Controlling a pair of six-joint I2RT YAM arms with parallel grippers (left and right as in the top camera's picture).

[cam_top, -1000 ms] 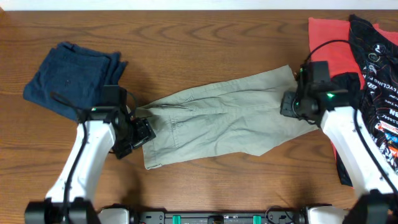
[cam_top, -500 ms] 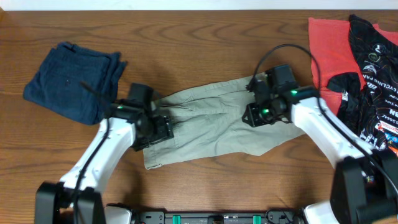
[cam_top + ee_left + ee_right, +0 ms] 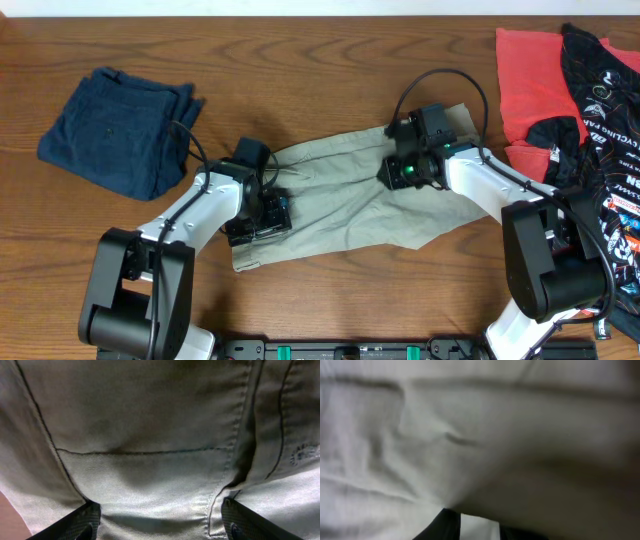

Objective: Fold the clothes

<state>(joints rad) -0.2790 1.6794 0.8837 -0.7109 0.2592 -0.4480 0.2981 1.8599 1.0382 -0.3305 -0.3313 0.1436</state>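
The pale khaki trousers (image 3: 340, 205) lie flat across the middle of the table, waistband to the left. My left gripper (image 3: 262, 212) is open and rests on the waistband end; in the left wrist view its fingers (image 3: 82, 526) stand wide apart on seamed khaki cloth (image 3: 150, 420). My right gripper (image 3: 400, 172) is over the upper leg part. In the right wrist view its jaws (image 3: 479, 527) are nearly together with pale cloth (image 3: 420, 435) between them, and a shadowed fold hangs over the right side.
A folded navy garment (image 3: 120, 125) lies at the far left. A red garment (image 3: 530, 80) and a black printed jersey (image 3: 600, 110) are piled at the right edge, behind the right arm. Bare wooden table (image 3: 330, 60) runs along the back.
Both grippers have moved inward over the trousers: the left from the waistband edge to the right, the right from the leg end to the left. The right leg end looks slightly drawn in.
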